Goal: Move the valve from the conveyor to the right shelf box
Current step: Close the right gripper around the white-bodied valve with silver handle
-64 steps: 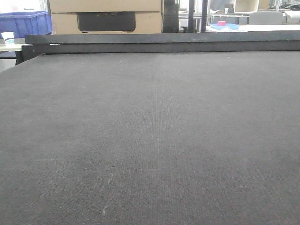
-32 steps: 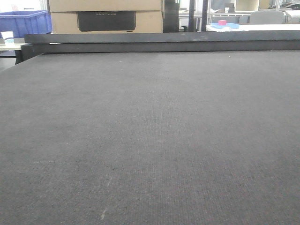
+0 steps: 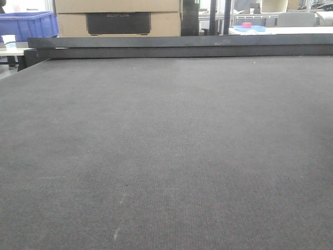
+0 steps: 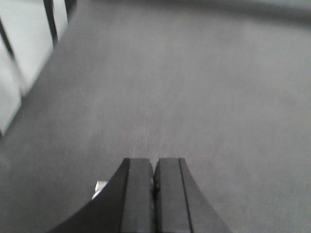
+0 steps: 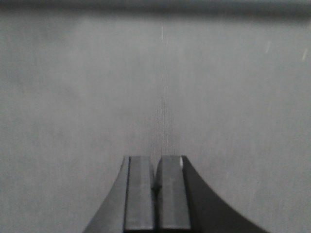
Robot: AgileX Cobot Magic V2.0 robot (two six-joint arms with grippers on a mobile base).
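The left gripper (image 4: 154,165) had its two flat black fingers pressed together, with nothing between them. The right gripper (image 5: 156,165) looked the same, tight together and holding nothing. Both hung over the conveyor (image 3: 166,156), not touching it. The belt was wide, flat and dark grey, with a fine woven feel like rough cloth (a few pale specks dotted it). It filled almost all of each view. A long, raised black bar (image 3: 182,47) ran from left to right along its far edge. How long the belt ran could not be told, since it went past the picture on three sides. Behind the bar stood a brown cardboard box (image 3: 117,6). Past the far left corner were a blue bin (image 3: 28,25) and a white cup (image 3: 8,40).
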